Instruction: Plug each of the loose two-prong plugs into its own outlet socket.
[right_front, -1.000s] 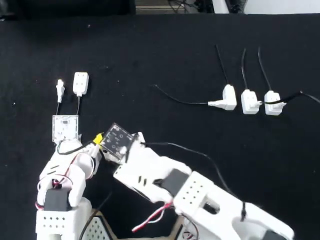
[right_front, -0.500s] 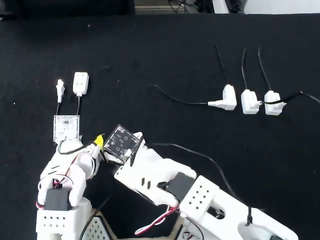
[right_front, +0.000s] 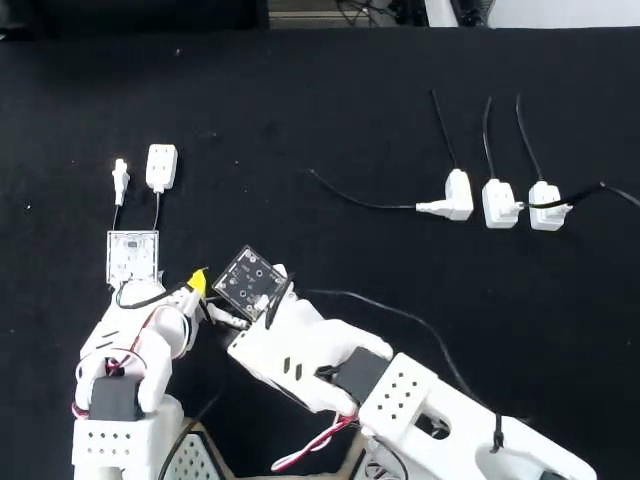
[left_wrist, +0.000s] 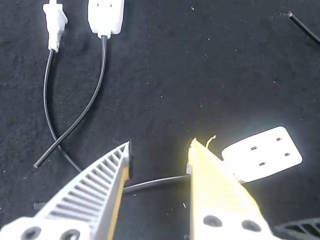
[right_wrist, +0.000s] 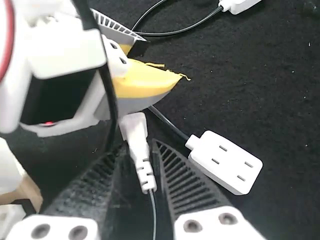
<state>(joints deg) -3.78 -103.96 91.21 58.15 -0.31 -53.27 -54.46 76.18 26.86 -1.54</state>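
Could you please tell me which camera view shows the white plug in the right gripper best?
The right wrist view: the white plug lies close up, whole, between the right gripper's black fingers. The high view gives a small pale bit of it. The left wrist view faces the outlet socket instead.

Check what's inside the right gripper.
A white two-prong plug, clamped in the right gripper. Its prongs are hidden behind the left gripper.
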